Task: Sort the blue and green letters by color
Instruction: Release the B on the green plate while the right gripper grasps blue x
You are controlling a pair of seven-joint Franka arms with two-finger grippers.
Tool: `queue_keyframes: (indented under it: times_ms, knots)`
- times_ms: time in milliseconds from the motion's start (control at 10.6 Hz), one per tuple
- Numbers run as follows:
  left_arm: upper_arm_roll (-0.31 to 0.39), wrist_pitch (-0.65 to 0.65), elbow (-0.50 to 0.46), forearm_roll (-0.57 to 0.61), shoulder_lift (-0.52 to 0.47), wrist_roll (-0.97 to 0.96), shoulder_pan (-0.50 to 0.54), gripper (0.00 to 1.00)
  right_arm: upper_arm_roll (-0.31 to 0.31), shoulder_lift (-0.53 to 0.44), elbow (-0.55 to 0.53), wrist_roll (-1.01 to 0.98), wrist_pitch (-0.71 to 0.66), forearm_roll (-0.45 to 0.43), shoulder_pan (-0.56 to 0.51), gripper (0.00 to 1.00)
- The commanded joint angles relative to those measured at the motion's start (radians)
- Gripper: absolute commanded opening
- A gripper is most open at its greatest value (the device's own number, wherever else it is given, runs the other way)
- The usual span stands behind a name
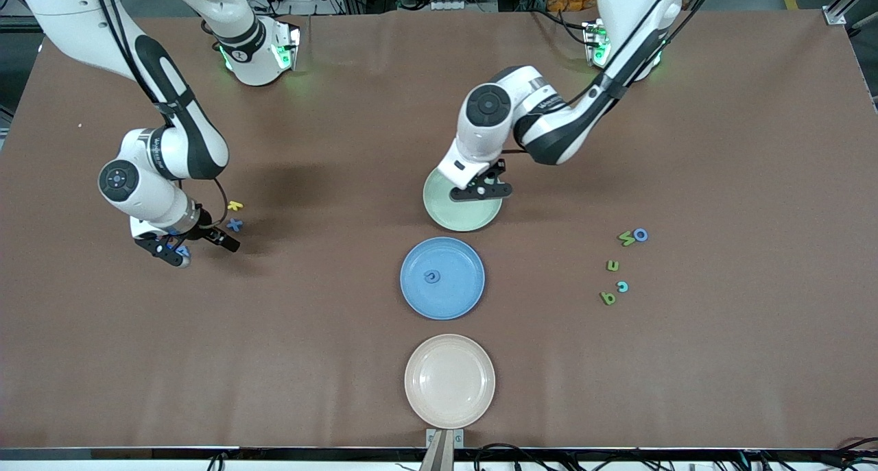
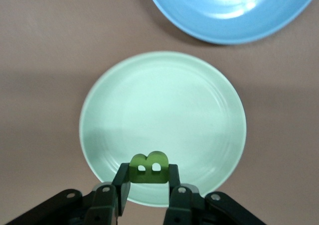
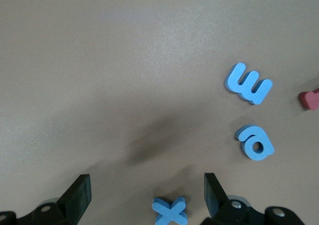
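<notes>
Placement is the step in hand: the left gripper [image 2: 147, 177], clamped on a leaf-green foam letter B [image 2: 148, 167] held upright between its fingers, hangs directly over the pale green round plate [image 2: 209, 93], so a straight drop should land it. Over the blue foam letter X [image 3: 170, 211], the right gripper [image 3: 147, 197] hovers with fingers wide apart.

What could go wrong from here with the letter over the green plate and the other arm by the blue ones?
The left gripper holds the green B over the green plate's edge; released there, it might land on the table. The right gripper, open above the blue X, may nudge the blue letters beside it as it descends.
</notes>
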Motion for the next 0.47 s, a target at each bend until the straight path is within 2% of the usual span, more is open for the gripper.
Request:
queue_keyframes:
  times_ms: [0, 94, 188, 282, 376]
  knots:
    - [0.018, -0.005, 0.039, 0.094, 0.066, -0.132, -0.057, 0.08, 0.010, 0.012, -0.070, -0.003, 0.104, -0.009, -0.013, 1.00]
    - [0.018, -0.005, 0.059, 0.106, 0.088, -0.138, -0.055, 0.36, 0.012, 0.012, -0.077, -0.003, 0.105, -0.009, -0.015, 1.00]
    - [0.018, -0.005, 0.061, 0.108, 0.094, -0.138, -0.057, 0.84, 0.012, 0.010, -0.086, -0.003, 0.105, -0.007, -0.016, 1.00]
    - [0.020, -0.005, 0.062, 0.111, 0.096, -0.138, -0.057, 1.00, 0.012, 0.009, -0.093, -0.003, 0.105, -0.007, -0.016, 1.00]
    - [0.020, -0.005, 0.073, 0.111, 0.096, -0.135, -0.051, 1.00, 0.012, 0.004, -0.100, -0.003, 0.105, -0.007, -0.016, 0.99]
